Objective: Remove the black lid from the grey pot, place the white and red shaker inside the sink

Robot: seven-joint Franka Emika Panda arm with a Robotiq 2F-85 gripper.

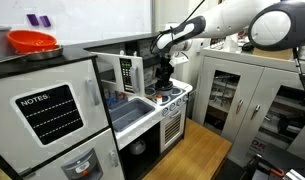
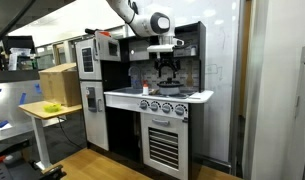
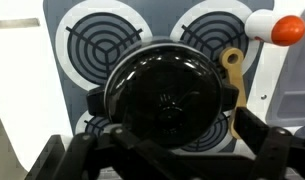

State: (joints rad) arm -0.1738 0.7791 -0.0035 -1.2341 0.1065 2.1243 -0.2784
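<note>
In the wrist view the black lid [image 3: 167, 92] fills the middle, a round glossy dome on the grey pot, which is hidden beneath it apart from dark side handles [image 3: 94, 101]. The pot stands on the stove burners. My gripper [image 3: 160, 142] hangs just above the lid, open, its dark fingers [image 3: 260, 135] spread to either side with nothing between them. At the top right lies the white and red shaker [image 3: 272, 27]. In both exterior views the gripper [image 1: 167, 76] [image 2: 168, 70] points down over the stove, with the sink [image 1: 133, 108] beside it.
White-ringed burners [image 3: 100, 40] surround the pot. A tan curved piece [image 3: 230, 62] sits by the lid's right edge. A toy microwave [image 1: 124, 72] stands behind the sink, a red-orange bowl [image 1: 33, 41] on top of the toy fridge. A white cabinet [image 1: 247, 90] stands near the kitchen.
</note>
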